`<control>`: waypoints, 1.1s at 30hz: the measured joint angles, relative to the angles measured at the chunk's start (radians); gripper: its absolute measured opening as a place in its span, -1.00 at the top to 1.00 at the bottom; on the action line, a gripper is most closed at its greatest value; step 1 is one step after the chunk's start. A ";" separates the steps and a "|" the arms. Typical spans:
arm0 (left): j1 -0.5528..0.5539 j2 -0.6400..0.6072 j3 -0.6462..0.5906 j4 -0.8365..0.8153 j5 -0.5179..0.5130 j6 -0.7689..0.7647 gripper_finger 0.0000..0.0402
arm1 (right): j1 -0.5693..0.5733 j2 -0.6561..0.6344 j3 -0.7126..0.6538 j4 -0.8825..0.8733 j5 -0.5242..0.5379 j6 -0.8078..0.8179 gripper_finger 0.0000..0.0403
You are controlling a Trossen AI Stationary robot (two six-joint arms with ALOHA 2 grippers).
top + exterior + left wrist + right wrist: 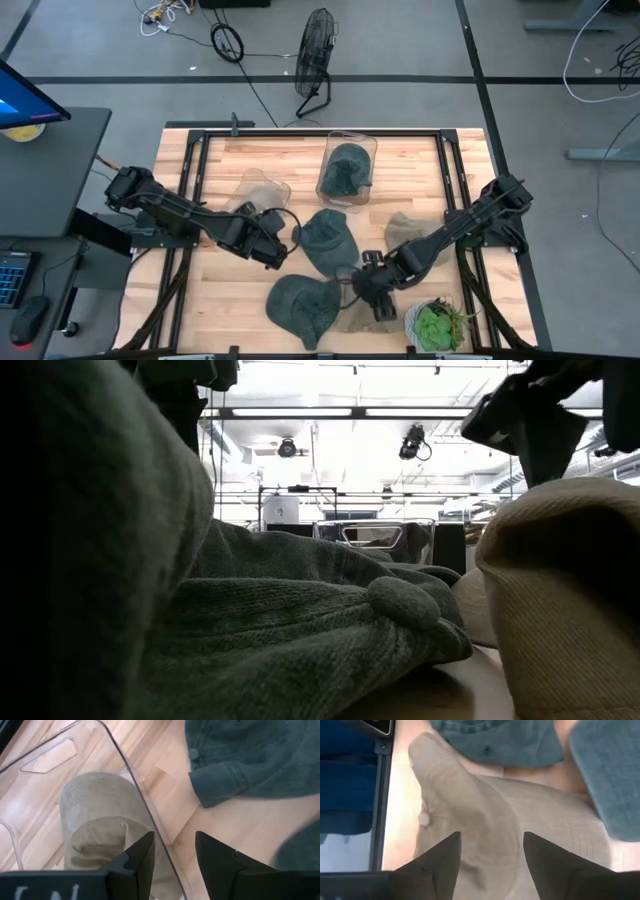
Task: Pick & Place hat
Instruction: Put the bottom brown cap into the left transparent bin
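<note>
two clear bins, a hat in each, more hats loose on the table

two clear plastic bins sit on the wooden table (300, 160). the far bin (347, 168), near the table's back edge, holds a dark green hat (345, 170) that fills most of it. the second bin (258, 190), left of centre, holds a tan hat (262, 192); in the left wrist view this tan hat (102, 820) lies inside against the transparent wall (135, 790).

loose on the boards are more hats. a green cap (328, 240) lies in the middle, and another green cap (300, 308) lies at the front edge. a beige hat (405, 228) rests right of centre, and a further beige hat (362, 315) lies at the front, partly under the right arm's wrist. a potted green plant (437, 325) stands at the front right corner.

the left gripper (275, 250) hovers just beside the tan-hat bin, between it and the middle green cap. its fingers (142, 855) are spread apart with nothing between them, straddling the bin's wall. the right gripper (360, 283) is low over the front beige hat (520, 820), to the right of the two green caps. its fingers (442, 857) are spread wide, one to each side of the hat's crown, and whether they touch the fabric cannot be told.

in the low view a green cap (300, 630) fills the foreground, with a beige hat (570, 590) on the right.
</note>
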 joint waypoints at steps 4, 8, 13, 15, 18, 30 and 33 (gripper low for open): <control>-0.001 0.000 0.000 0.000 -0.003 0.000 0.28 | 0.041 0.000 -0.040 0.006 0.137 -0.017 -0.08; -0.002 0.000 0.000 0.000 -0.003 0.000 0.28 | 0.062 0.000 -0.111 0.081 0.169 -0.019 -0.08; -0.001 0.000 0.000 0.000 -0.003 0.000 0.28 | 0.065 0.000 -0.190 0.221 0.177 -0.032 -0.03; -0.001 0.000 0.000 0.001 -0.003 0.000 0.28 | 0.064 -0.001 -0.193 0.222 0.179 -0.055 0.08; -0.001 0.000 0.000 0.001 -0.003 0.000 0.28 | 0.056 -0.001 -0.194 0.223 0.178 -0.084 0.40; -0.038 0.000 -0.001 0.440 0.093 0.128 0.28 | 0.040 0.002 0.030 0.010 0.222 -0.162 0.95; -0.057 0.000 -0.001 0.615 0.127 0.236 0.28 | 0.039 0.002 0.074 0.003 0.369 -0.197 0.96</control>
